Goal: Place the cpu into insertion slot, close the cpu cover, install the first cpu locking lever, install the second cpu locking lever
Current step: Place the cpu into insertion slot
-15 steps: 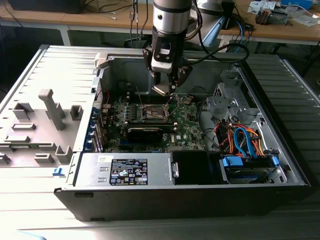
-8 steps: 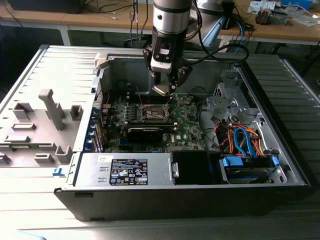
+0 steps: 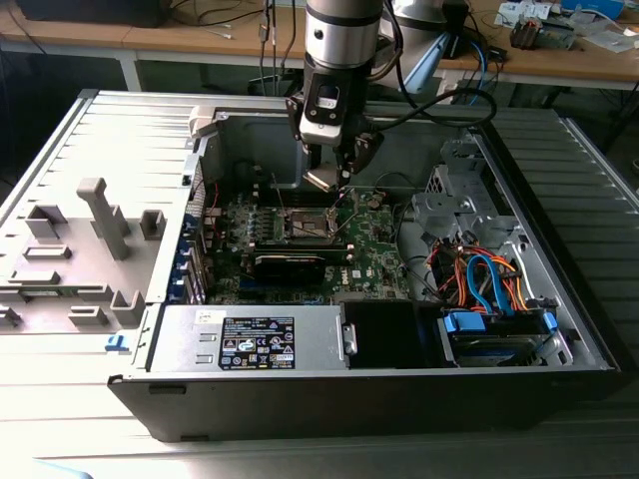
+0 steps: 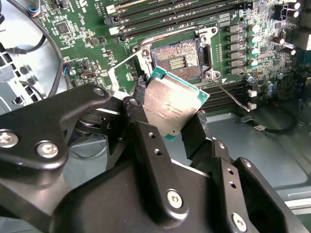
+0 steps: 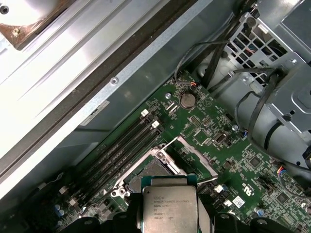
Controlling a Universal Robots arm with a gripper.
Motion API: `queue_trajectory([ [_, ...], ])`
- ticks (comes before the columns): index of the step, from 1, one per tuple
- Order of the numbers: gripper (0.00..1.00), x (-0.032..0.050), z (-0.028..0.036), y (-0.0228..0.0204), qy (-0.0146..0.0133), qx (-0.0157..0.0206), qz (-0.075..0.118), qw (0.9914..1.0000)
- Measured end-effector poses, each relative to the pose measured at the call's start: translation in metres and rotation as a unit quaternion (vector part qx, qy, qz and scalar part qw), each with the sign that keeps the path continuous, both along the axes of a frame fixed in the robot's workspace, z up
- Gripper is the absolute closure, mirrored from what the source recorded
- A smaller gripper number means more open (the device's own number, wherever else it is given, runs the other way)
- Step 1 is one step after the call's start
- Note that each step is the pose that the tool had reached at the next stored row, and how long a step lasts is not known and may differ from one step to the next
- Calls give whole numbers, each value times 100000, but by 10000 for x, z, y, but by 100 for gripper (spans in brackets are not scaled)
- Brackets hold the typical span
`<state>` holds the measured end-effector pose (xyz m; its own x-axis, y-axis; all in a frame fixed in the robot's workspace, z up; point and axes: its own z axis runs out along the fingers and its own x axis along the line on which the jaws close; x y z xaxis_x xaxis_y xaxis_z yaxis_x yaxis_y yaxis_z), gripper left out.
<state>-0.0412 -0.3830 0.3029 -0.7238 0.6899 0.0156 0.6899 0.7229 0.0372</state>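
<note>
My gripper (image 3: 334, 180) hangs inside the open computer case, shut on the cpu (image 4: 172, 104), a flat silvery square with a green edge. Its black fingers (image 4: 146, 126) clamp two opposite sides of the chip. The cpu (image 5: 169, 211) is held above and just beside the insertion slot (image 4: 177, 60), a dark square socket whose contact field lies bare. In the exterior view the insertion slot (image 3: 310, 222) sits just below the fingertips. The cpu cover (image 5: 197, 158), a thin silver frame, stands swung open at one side of the socket. A thin wire locking lever (image 4: 228, 94) sticks out from a socket corner.
Black memory slots (image 5: 121, 150) and a round coin battery (image 5: 187, 100) flank the socket. More black memory slots lie in front of it. A power supply (image 3: 250, 339) and a drive cage with coloured cables (image 3: 489, 289) fill the case's front. Grey fixtures (image 3: 80, 249) stand on the exterior view's left.
</note>
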Motion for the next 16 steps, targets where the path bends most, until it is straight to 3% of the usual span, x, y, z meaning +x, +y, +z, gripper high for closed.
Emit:
queue_trajectory([
  [16,45,0,-2,0,2,-16,-1321,99991],
])
